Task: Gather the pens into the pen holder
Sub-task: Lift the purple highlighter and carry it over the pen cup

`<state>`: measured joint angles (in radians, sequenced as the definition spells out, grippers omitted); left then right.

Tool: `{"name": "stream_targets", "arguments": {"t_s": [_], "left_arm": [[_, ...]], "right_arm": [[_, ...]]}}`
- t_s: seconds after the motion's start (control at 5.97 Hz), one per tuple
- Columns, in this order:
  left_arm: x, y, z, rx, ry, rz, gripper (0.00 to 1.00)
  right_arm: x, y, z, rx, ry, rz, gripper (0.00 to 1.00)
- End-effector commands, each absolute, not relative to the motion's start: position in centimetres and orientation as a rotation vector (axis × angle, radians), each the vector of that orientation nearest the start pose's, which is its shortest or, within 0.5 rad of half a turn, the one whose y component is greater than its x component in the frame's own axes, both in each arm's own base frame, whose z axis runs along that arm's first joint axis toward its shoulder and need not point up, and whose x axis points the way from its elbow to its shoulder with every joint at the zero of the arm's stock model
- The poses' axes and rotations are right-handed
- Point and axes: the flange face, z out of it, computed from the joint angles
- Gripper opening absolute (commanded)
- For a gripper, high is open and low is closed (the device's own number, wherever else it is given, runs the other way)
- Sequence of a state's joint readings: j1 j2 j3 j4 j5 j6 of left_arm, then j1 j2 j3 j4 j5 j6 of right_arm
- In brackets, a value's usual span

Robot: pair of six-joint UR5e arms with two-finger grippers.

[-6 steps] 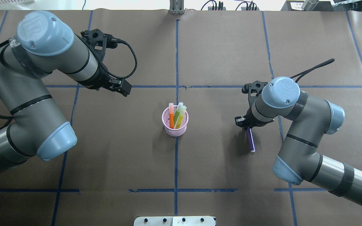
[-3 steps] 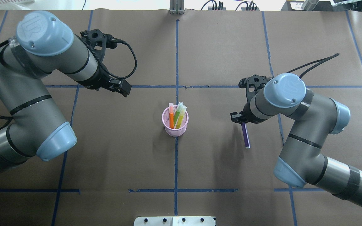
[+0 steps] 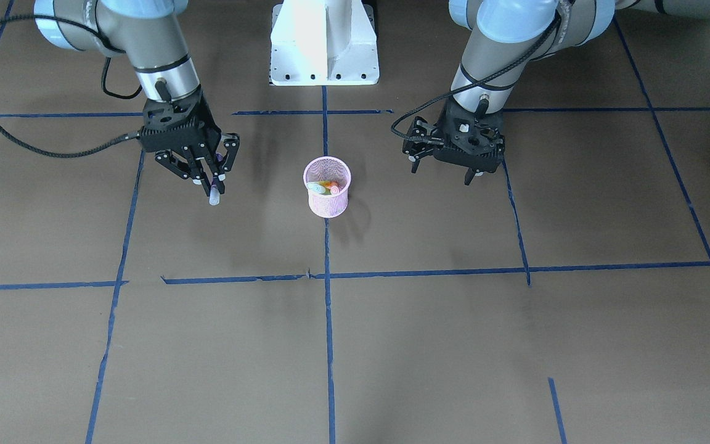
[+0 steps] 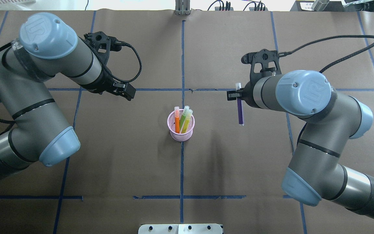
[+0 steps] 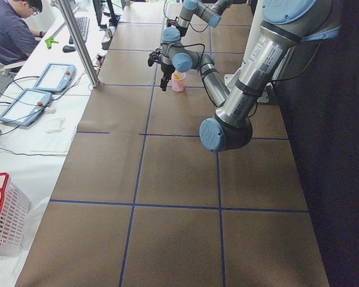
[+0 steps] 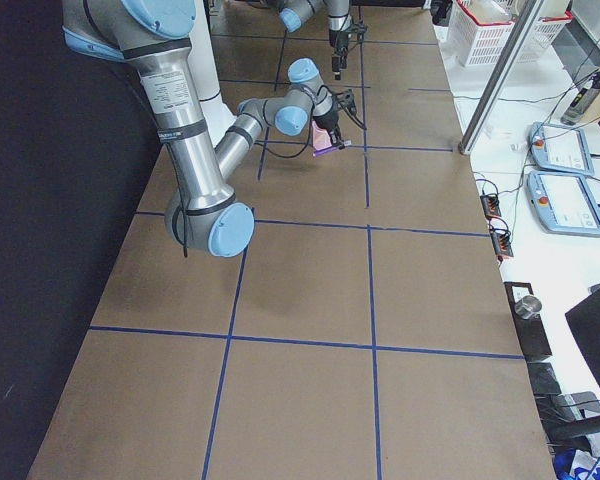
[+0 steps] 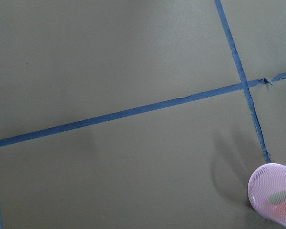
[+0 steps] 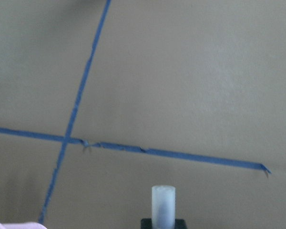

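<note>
I have the purple pen (image 4: 240, 112) clamped in the right gripper (image 3: 210, 179), next to centre it over the holder (image 4: 178, 136); the left gripper (image 3: 441, 174) hangs apart.

You see the near left arm (image 5: 224, 128) bent over the brown bench (image 5: 179, 239), its pincer (image 5: 164, 82) hanging just beside the pink pen holder (image 5: 179, 84). 2 tablets (image 5: 52, 76) lie on the white bench (image 5: 42, 143) alongside; a person (image 5: 9, 30) sits at its far end.
</note>
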<state>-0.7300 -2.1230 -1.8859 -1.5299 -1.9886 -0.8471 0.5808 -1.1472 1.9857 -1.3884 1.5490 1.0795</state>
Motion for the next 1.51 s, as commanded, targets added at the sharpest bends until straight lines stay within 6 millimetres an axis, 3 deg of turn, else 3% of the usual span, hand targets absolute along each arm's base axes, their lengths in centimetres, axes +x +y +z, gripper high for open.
{"name": "stream_targets", "arguments": {"t_s": [0.0,0.34,0.67,0.84,1.01,1.17,1.34], "left_arm": [[39.5,-47.7,21.5,0.248,0.867,0.173,1.0],[39.3,-47.9,22.8,0.265,0.842,0.242,1.0],[39.7,-48.3,24.2,0.264,0.818,0.282,1.0],[39.6,-48.3,24.7,0.259,0.813,0.28,1.0],[39.6,-48.2,24.8,0.256,0.813,0.281,1.0],[39.6,-48.2,24.8,0.256,0.813,0.281,1.0],[39.3,-47.8,24.4,0.256,0.825,0.284,1.0]], "right_arm": [[-41.6,-41.6,19.1,0.604,-0.931,0.271,0.0],[-46.6,-36.2,18.6,0.7,-0.937,0.368,0.0],[-49.9,-31.8,16.7,0.789,-0.966,0.475,0.0],[-49.6,-32.1,15.6,0.851,-0.952,0.515,0.0],[-51.2,-31.7,16.8,0.895,-0.902,0.519,0.0],[-52.4,-32.0,15.9,0.921,-0.897,0.537,0.0],[-53.9,-32.3,16.6,0.953,-0.858,0.541,0.0]]}}
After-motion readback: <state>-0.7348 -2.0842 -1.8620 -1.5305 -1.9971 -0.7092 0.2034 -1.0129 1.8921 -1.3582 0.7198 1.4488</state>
